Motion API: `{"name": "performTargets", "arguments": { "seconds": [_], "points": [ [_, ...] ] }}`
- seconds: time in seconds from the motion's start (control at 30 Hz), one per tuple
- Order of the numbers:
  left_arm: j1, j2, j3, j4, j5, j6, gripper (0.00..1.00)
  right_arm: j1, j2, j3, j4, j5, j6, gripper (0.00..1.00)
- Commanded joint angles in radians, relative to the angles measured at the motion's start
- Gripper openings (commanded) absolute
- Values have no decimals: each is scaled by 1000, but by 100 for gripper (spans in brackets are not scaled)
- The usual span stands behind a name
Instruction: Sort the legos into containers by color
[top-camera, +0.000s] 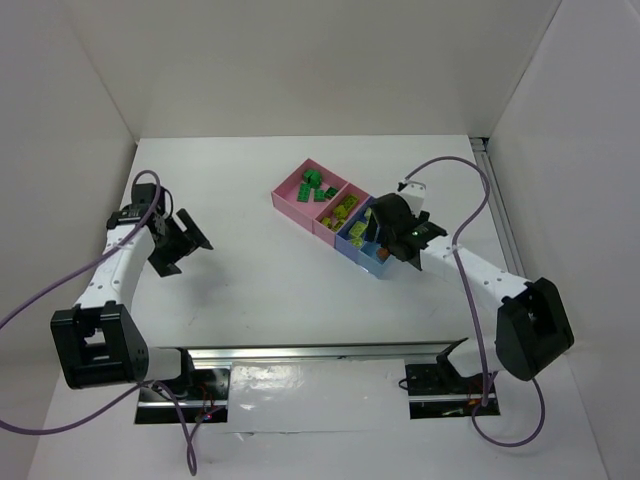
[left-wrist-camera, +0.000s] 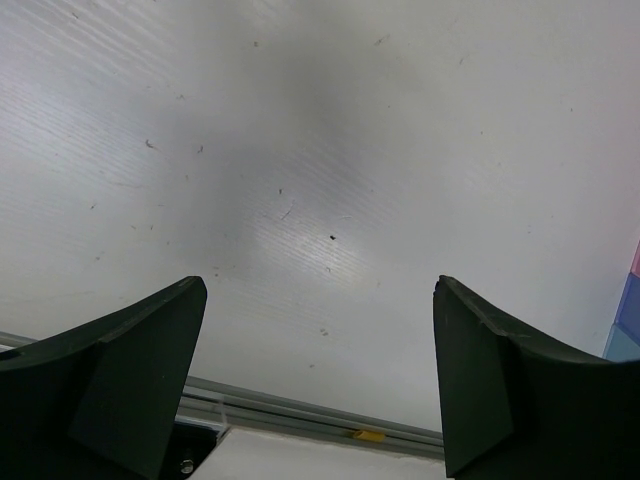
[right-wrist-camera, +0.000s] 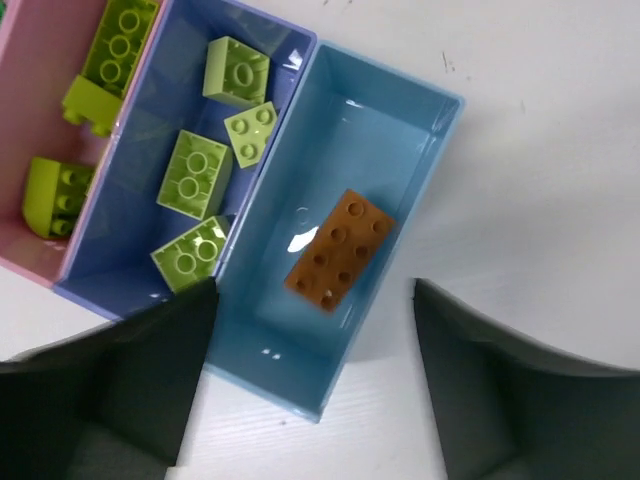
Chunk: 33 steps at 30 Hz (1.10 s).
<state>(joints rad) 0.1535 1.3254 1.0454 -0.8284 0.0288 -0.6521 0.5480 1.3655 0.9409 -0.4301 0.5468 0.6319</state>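
Observation:
Four joined bins stand diagonally at the table's middle right. Dark green legos lie in the far pink bin, lime ones in the second pink bin. In the right wrist view the periwinkle bin holds several lime legos, and the light blue bin holds one orange-brown lego. My right gripper is open and empty, just above the light blue bin's near end; it also shows in the top view. My left gripper is open and empty over bare table at the left.
White walls enclose the table on three sides. A metal rail runs along the near edge between the arm bases. Purple cables loop off both arms. The bins' corner shows at the right edge of the left wrist view.

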Motion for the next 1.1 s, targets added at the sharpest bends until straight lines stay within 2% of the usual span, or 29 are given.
{"name": "performTargets", "arguments": {
  "seconds": [0.0, 0.1, 0.17, 0.27, 0.33, 0.43, 0.5, 0.67, 0.8, 0.9, 1.07],
  "points": [
    [-17, 9, 34, 11, -3, 9, 95, -14, 1, -17, 108, -45, -44, 91],
    [-28, 9, 44, 11, -12, 0, 95, -14, 23, 27, 93, -32, -63, 100],
    [-37, 18, 54, 11, -12, 0, 95, -14, 23, 68, 61, 11, -63, 100],
    [-48, 18, 64, 11, -21, -9, 95, -60, 3, 102, -41, 108, 11, 100],
    [-58, 27, 64, 11, -21, -9, 95, -126, -23, 125, -143, 177, 121, 100],
    [-68, 38, 73, 11, -30, -18, 95, -224, -65, 125, -237, 206, 245, 100],
    [-77, 38, 82, 11, -30, -18, 95, -252, -120, 86, -237, 206, 267, 100],
    [-77, 69, 113, 11, -30, -18, 95, -329, -223, 19, -211, 173, 267, 100],
    [-86, 78, 100, 43, -20, -6, 95, -382, -232, -11, -179, 102, 177, 100],
    [-86, 101, 91, 57, -20, -6, 95, -392, -220, -2, -208, 102, 164, 100],
    [-95, 110, 100, 57, -20, 3, 95, -392, -319, -65, -104, 36, 72, 99]
  ]
}}
